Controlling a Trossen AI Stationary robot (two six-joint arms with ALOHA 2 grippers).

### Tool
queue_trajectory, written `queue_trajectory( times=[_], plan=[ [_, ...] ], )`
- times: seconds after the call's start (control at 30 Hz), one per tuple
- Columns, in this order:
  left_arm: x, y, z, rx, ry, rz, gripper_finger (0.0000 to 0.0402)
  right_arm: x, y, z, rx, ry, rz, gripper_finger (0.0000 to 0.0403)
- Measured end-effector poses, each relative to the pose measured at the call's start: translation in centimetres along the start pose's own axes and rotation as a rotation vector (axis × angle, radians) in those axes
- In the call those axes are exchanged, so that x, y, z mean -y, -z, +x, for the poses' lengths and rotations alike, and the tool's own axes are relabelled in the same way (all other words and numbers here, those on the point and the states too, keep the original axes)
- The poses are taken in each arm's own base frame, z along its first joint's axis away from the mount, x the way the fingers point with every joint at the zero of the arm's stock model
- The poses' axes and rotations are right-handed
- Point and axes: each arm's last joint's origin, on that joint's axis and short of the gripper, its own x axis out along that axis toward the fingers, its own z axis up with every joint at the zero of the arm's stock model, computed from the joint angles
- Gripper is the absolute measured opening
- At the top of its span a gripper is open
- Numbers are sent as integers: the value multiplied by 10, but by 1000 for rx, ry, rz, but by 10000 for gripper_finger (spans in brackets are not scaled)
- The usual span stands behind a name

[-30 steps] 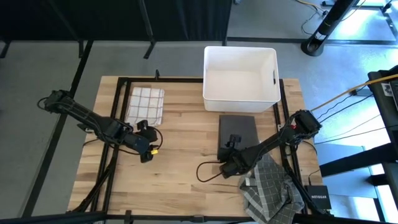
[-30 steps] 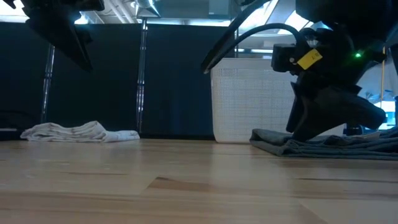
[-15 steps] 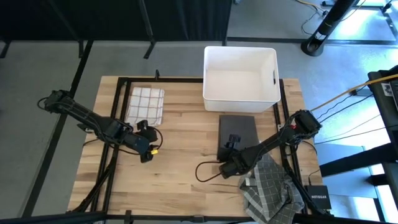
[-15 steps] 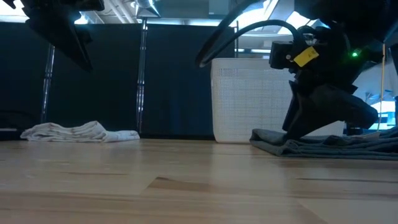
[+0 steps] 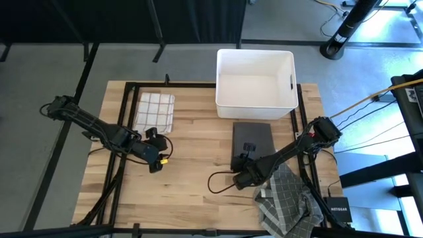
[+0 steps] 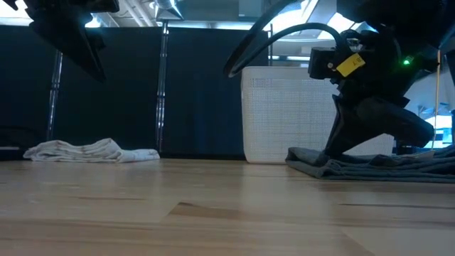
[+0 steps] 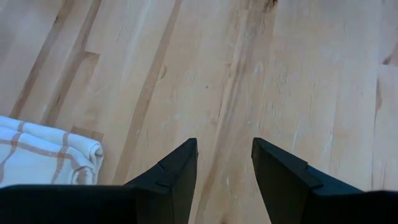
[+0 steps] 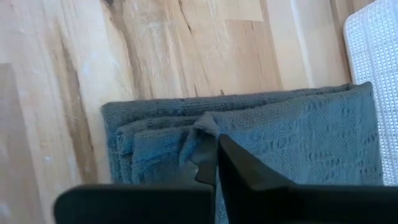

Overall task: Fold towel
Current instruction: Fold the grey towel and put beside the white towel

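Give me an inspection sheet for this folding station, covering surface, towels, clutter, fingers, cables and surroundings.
Surface: wooden table, black frame along its edges.
Job's things: dark grey towel folded beside the white basket; checked white towel folded at the far left; grey checked towel crumpled at the near right corner.
Clutter: nothing seen.
Grippers: right gripper fingers shut, pinching the dark grey towel's corner; left gripper fingers open above bare wood.
Cables: black loop beside the right arm.
Surroundings: dark curtain behind; small black box off the table's right.
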Motion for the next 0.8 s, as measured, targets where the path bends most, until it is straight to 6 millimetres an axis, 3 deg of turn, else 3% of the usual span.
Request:
queue_trajectory(
  times=[0.47, 0.8],
  plan=[
    [0, 0, 0, 0, 0, 0, 147, -3, -4, 0, 29, -31, 30, 4],
    [0, 0, 0, 0, 0, 0, 147, -24, -38, 0, 337, -195, 212, 2]
  ],
)
